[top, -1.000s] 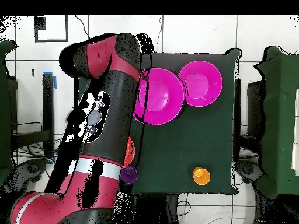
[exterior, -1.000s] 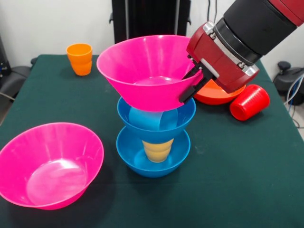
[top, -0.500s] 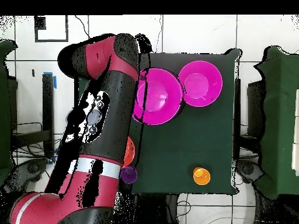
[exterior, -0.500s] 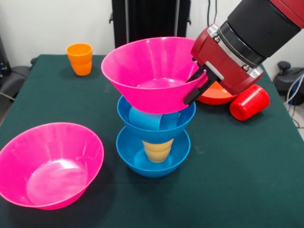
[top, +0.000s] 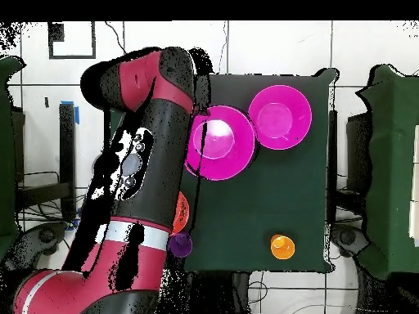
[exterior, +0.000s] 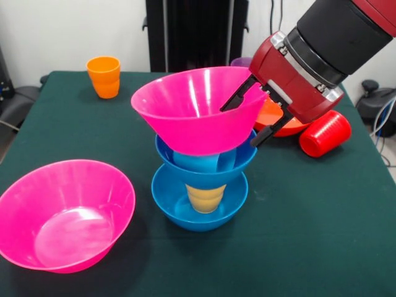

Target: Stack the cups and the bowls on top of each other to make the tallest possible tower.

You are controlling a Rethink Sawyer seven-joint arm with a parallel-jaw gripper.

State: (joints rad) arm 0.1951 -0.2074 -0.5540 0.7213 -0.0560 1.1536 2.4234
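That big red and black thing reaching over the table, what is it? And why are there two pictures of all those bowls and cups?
It is a robot arm. At its end is a gripper, a two-fingered hand. The fingers are spread apart, one inside and one outside the rim of the top pink bowl, so nothing is pinched.

One picture is taken from across the table, facing the robot. The other looks straight down from above.

The robot is building a tower. From the bottom: a blue bowl, a yellow cup, another blue bowl, a light blue cup, then the pink bowl, sitting a little tilted.

Also on the green table: a second pink bowl, an orange cup, a red cup on its side and an orange-red bowl behind the arm. From above you can also see a purple cup.
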